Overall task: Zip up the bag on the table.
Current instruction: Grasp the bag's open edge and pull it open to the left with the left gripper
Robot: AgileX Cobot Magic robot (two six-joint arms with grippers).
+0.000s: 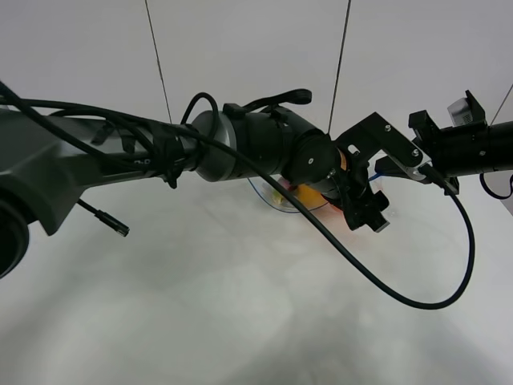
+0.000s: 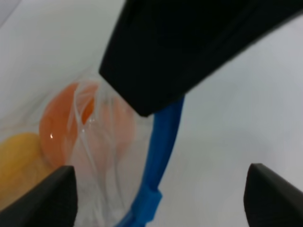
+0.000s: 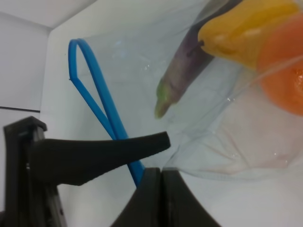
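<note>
Right wrist view shows the right gripper (image 3: 161, 174) closed tight, its fingers seemingly pinching the end of the blue zipper strip (image 3: 114, 120) of the bag (image 3: 222, 118); beyond the pinch the two tracks part into an open loop, so the mouth is not yet sealed; the eggplant (image 3: 187, 61), pear (image 3: 241, 28) and orange (image 3: 284, 71) lie inside against the clear film. In the exterior high view the bag lies on the table (image 1: 240, 305), near the middle and mostly hidden under both arms; the left arm (image 1: 240, 144) reaches across toward the right one. The left gripper (image 2: 158, 182) stands wide, its fingertips to either side of the strip and gripping nothing; a thicker blue block (image 2: 147, 205) on the strip between them looks like the slider. The film is probably thin, limp and slick, likely to bunch rather than resist; the fruit gives some weight but may roll; so the firmer strip is the place to hold, one end anchored, the slider nipped squarely and drawn along the track.
</note>
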